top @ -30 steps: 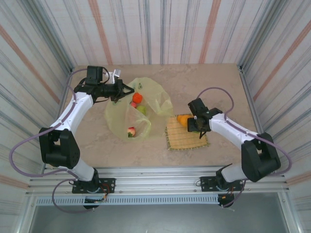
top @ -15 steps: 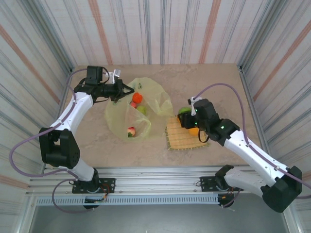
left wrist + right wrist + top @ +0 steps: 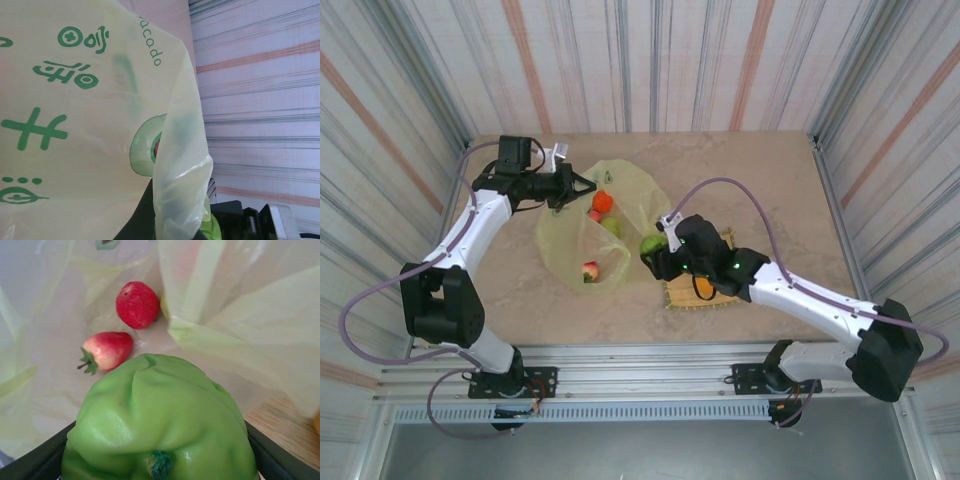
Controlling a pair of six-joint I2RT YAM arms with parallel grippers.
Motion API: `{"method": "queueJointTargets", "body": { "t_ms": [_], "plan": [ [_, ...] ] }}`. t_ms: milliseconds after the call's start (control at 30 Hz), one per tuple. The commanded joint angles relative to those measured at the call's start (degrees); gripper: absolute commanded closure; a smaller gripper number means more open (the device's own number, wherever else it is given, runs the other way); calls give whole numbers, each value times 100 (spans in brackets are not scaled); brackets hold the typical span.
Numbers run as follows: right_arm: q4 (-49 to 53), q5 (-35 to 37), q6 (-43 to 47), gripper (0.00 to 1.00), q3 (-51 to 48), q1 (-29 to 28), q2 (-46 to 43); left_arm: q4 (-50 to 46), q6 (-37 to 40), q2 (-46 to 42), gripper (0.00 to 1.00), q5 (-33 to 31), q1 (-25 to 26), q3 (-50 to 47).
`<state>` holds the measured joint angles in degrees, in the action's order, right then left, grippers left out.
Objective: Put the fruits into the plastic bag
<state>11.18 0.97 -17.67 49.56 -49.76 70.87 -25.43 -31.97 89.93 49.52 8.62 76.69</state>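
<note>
Clamping green fruit (image 3: 160, 415), right gripper (image 3: 654, 252) hangs beside plastic bag (image 3: 560, 250) (strawberry (image 3: 107, 350) inside).

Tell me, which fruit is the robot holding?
The green bell pepper, gripped in the right end effector beside the bag; the strawberry and the round red fruit lie loose inside the bag.

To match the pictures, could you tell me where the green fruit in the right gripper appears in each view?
Top external: green fruit at centre, beside the bag.
Left wrist: cannot tell, behind the bag.
Right wrist: lower centre, close up.
Shared landmark: the yellow-green bag.
</note>
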Motion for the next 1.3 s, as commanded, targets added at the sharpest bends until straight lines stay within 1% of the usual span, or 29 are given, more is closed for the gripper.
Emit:
{"method": "queueJointTargets", "body": {
  "t_ms": [0,100,267,333,433,533,600,867,1133,1267],
  "plan": [
    [-493,-106,140,37,-19,-118,380,6,-20,-191,100,84,-43,-51],
    [-885,-76,233,37,123,-198,862,17,-29,-195,100,82,-39,-56],
    [-1312,-5,462,38,766,-394,1906,21,-38,-198,100,102,-37,-56],
    [-1391,296,569,38,1148,-522,2382,29,-41,-212,100,110,-41,-50],
    [-1564,687,518,38,1501,-557,2876,47,-55,-212,100,111,-36,-63],
    [-1935,766,409,38,1600,-515,3168,56,-64,-207,100,128,-40,-57],
    [-2201,668,291,38,1661,-475,3329,65,-64,-208,100,126,-38,-66],
    [-2806,-268,-283,38,2033,-384,3893,72,-75,-204,100,129,-37,-66],
    [-3051,-721,-886,37,2385,-401,4322,73,-89,-211,100,142,-40,-66],
    [-3082,-835,-1117,36,2558,-412,4547,82,-84,-216,100,137,-45,-75]
  ]
}}
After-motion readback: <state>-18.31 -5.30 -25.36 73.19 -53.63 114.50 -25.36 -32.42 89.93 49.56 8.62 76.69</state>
